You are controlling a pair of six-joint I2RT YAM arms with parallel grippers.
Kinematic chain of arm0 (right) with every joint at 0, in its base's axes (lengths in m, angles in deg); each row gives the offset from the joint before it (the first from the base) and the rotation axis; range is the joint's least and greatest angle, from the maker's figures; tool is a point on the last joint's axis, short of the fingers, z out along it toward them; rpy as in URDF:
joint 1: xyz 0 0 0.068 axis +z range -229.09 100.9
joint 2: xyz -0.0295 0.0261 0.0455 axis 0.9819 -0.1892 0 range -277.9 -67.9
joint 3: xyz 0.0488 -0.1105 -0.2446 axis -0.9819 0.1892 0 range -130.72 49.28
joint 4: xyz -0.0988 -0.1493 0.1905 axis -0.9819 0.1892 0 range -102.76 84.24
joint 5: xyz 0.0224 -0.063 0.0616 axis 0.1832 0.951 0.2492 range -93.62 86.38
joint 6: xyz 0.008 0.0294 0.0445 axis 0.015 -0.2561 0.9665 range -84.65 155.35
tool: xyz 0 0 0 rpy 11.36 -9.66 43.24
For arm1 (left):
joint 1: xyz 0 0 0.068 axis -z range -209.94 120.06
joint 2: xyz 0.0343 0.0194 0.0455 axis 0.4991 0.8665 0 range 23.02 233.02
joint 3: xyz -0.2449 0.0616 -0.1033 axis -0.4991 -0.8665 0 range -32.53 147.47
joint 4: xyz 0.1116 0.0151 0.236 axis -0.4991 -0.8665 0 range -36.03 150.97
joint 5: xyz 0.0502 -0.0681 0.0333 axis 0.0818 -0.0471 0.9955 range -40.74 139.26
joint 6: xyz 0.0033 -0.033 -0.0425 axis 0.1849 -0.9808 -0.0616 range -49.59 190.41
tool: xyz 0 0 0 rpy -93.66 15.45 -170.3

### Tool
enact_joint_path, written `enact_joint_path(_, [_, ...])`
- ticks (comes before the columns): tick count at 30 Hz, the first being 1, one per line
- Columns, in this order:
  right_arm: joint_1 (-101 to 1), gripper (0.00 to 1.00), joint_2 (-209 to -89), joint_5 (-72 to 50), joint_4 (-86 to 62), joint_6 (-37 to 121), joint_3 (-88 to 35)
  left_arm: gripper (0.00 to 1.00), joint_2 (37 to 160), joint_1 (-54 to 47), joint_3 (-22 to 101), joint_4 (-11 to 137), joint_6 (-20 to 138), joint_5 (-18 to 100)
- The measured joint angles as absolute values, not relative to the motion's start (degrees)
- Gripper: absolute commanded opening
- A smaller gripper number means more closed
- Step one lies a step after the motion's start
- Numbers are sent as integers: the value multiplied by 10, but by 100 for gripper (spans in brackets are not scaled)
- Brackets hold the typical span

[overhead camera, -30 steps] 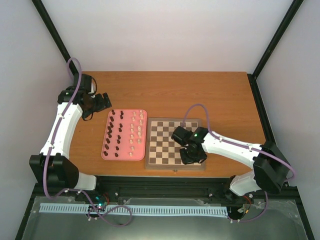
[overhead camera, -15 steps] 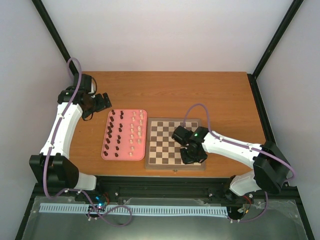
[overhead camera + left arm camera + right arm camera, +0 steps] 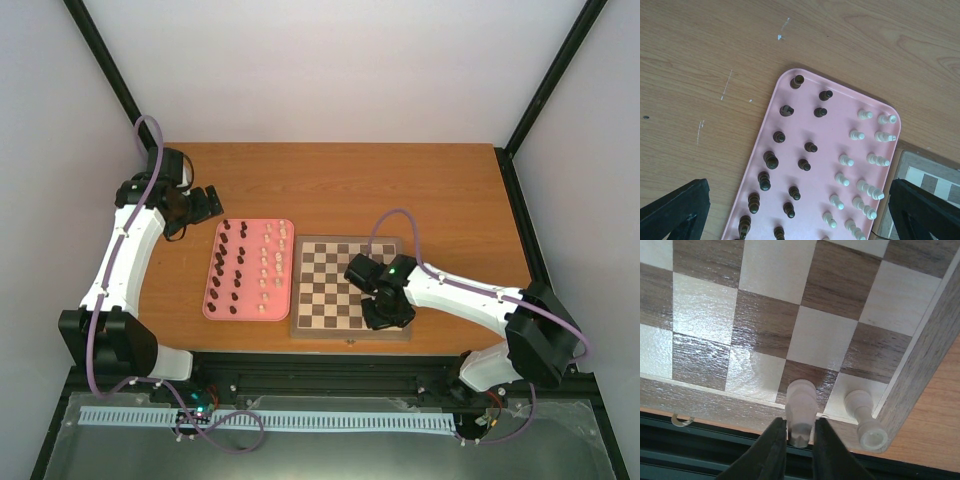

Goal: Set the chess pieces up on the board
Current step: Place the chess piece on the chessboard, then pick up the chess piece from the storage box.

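Closely, right fingers (image 3: pixel 771 452) pinching cream piece (image 3: pixel 801 407) at board (image 3: pixel 765 325) edge, corner piece (image 3: pixel 865 420) beside, left fingers (image 3: pixel 677 202) spread near pink tray (image 3: pixel 837 135)

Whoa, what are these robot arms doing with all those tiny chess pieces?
They are setting up a chess game. The right gripper pinches a cream-white chess piece, standing it on a dark square in the near row of the board. It is right beside another cream-white piece in the corner square. The dark brown pieces and cream-white pieces stand in rows on the pink tray. The left gripper hangs open near the tray's far end, holding nothing.
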State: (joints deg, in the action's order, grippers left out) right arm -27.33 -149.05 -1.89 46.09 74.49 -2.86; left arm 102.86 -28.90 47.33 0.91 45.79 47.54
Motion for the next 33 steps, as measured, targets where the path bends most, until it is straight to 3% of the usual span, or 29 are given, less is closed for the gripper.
enact_joint_path(3, [-273, 29, -1490, -19, 461, 747, -27, 100, 1029, -289, 473, 9, 458, 475])
enact_joint_path(10, [-273, 35, -1490, -19, 462, 742, -27, 100, 1029, -289, 473, 9, 458, 475])
enact_joint_path(15, [-273, 53, -1490, -17, 471, 737, -52, 100, 1029, -289, 473, 9, 458, 476])
enact_joint_path(18, [-274, 57, -1491, -7, 481, 733, -83, 100, 1029, -289, 473, 9, 458, 476])
enact_joint_path(25, [-274, 58, -1515, 7, 498, 713, -158, 100, 1029, -289, 473, 9, 458, 476])
enact_joint_path(33, [-273, 54, -1632, 6, 489, 657, -294, 100, 1032, -289, 473, 8, 458, 477])
